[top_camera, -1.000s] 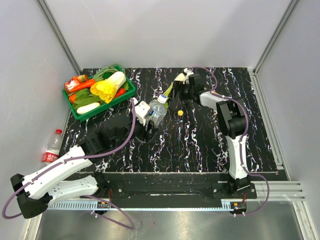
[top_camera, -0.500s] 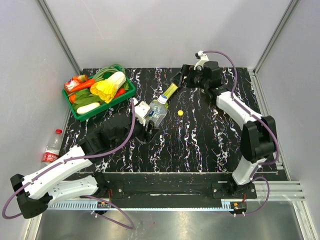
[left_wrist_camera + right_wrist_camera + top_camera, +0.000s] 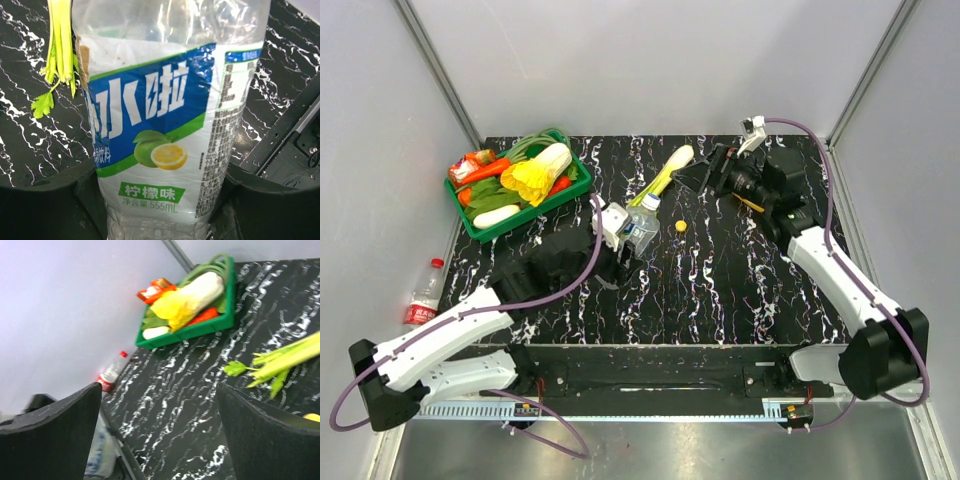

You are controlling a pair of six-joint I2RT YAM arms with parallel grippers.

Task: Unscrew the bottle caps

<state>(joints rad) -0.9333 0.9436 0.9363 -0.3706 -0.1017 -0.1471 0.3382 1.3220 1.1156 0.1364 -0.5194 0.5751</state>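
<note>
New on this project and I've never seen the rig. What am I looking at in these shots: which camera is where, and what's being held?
Two robot arms are bolted at the near edge of a black marbled table. The wide shot comes from a fixed camera above and behind them. The other two come from a camera on each wrist, looking past that arm's own fingers.

The left end effector is closed on a clear lemon-lime drink bottle with a blue and green label, which the left wrist view shows close up. The right end effector is open and empty, and hovers over the table's far side.

On the table are a celery stalk, what looks like a small yellow cap, and a green tray of vegetables. A red-labelled bottle sits off the table, by the left wall.
</note>
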